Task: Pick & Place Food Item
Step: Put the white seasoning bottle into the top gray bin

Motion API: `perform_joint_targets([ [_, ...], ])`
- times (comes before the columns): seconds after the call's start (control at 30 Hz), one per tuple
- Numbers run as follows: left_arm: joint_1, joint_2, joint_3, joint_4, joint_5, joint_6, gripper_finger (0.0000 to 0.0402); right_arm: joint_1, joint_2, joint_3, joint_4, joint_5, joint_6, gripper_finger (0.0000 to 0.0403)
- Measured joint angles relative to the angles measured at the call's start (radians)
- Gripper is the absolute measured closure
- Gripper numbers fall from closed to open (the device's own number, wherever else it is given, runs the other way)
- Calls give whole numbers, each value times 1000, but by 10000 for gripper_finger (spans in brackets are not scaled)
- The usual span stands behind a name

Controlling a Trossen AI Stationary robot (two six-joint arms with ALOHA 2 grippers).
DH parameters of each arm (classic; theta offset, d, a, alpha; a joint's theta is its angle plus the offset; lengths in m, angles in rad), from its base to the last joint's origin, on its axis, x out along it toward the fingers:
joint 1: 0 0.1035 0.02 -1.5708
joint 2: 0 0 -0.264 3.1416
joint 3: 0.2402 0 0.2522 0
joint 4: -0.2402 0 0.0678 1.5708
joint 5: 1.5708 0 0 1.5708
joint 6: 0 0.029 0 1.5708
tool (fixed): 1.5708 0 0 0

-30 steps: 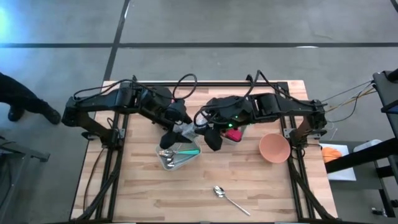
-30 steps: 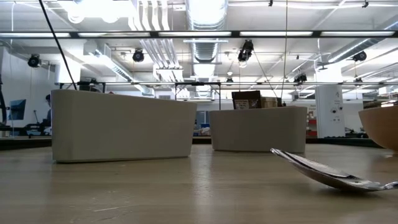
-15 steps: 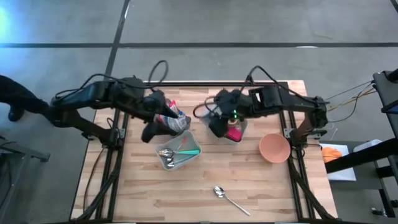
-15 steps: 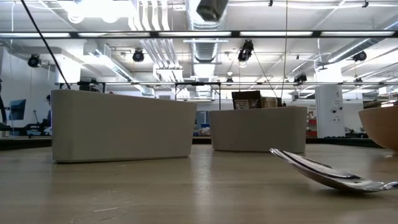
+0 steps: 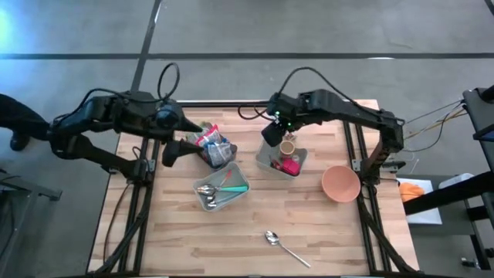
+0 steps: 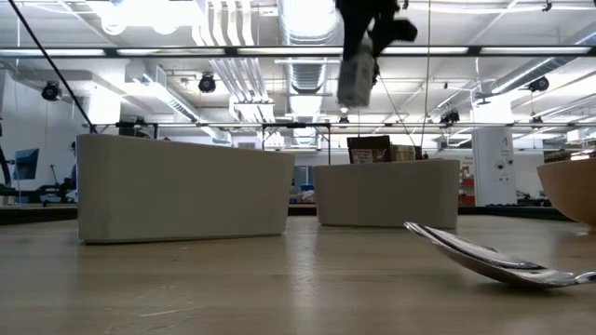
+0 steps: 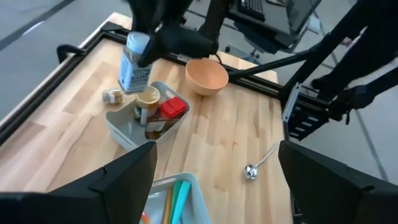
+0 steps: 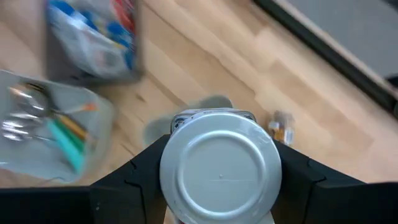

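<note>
Gripping a jar (image 8: 220,167), right hand (image 5: 272,133) downward-angled

Pale matt wooden table (image 5: 309,224), glossy metal spoon (image 5: 281,244), jar's (image 7: 134,65) smooth silvery metal lid (image 8: 221,173).

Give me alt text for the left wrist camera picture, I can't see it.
The right gripper holds a blue-labelled jar above a grey bin of food jars on the wooden table. An orange bowl sits behind it, a spoon nearer.

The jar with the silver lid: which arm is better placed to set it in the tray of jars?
Right. The right gripper holds the jar above the tray; the left gripper is open, far away.
</note>
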Motion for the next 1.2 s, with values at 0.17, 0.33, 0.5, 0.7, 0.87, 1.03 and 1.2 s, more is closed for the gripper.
perform_joint_targets([
  [0.17,0,-4,0,-22,-41,1,63,-33,1,-170,95,-52,10,207],
  [0.33,0,-5,0,-23,-45,18,63,-45,1,-308,210,-49,30,207],
  [0.5,0,-5,0,-22,-46,31,63,-48,1,-387,277,-42,-21,207],
  [0.7,0,-5,0,-22,-46,34,63,-47,2,-448,357,-53,-112,207],
  [0.87,0,-4,0,-20,-46,34,63,-50,1,-496,426,-57,-204,207],
  [1.03,0,-4,0,-20,-46,31,63,-52,42,-505,442,-61,-286,207],
  [1.2,0,-4,0,-21,-46,30,63,-52,113,-483,449,-82,-339,207],
])
